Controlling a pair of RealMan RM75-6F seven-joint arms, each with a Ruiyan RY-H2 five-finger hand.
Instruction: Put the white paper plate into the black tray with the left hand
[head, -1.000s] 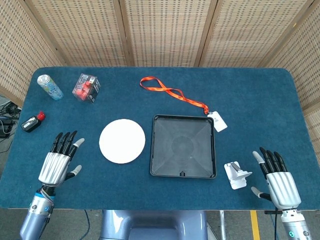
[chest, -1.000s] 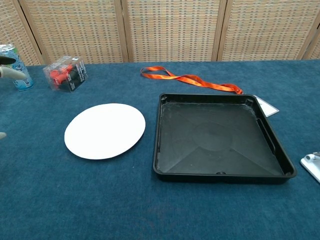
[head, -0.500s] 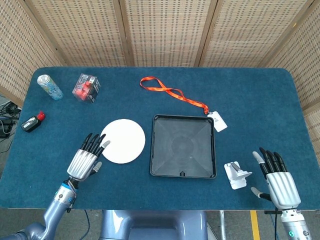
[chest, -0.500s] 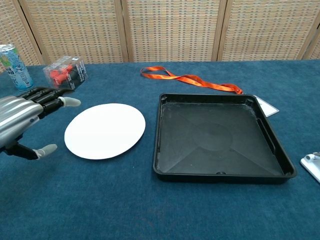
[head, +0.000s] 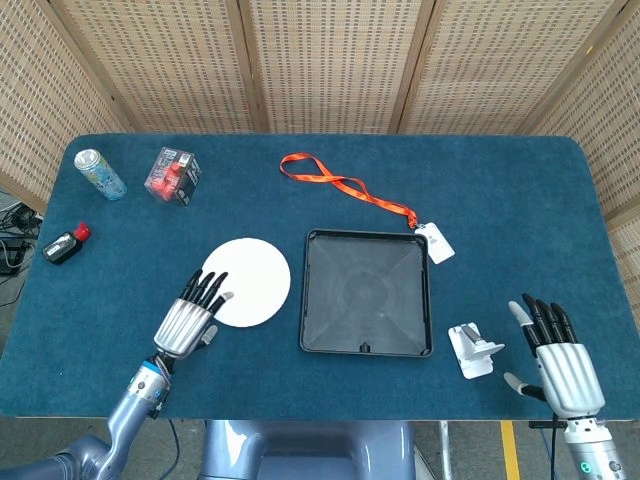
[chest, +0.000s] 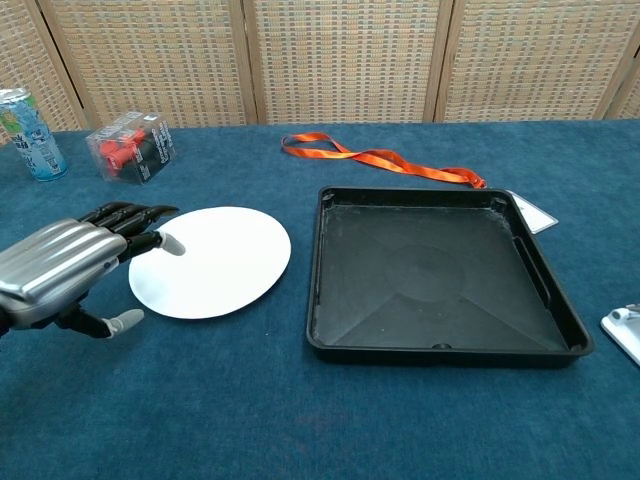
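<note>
The left hand (head: 192, 315) is spread wide and holds nothing, its fingertips (chest: 150, 213) over the near-left edge of the white paper plate (head: 250, 280). Right of the plate sits the black tray (head: 366, 293) (nothing in it). The right hand (head: 555, 358) lies open.

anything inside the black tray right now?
Nothing: the black tray shows only its bare ribbed floor in both views. The white paper plate lies outside, left of it.
</note>
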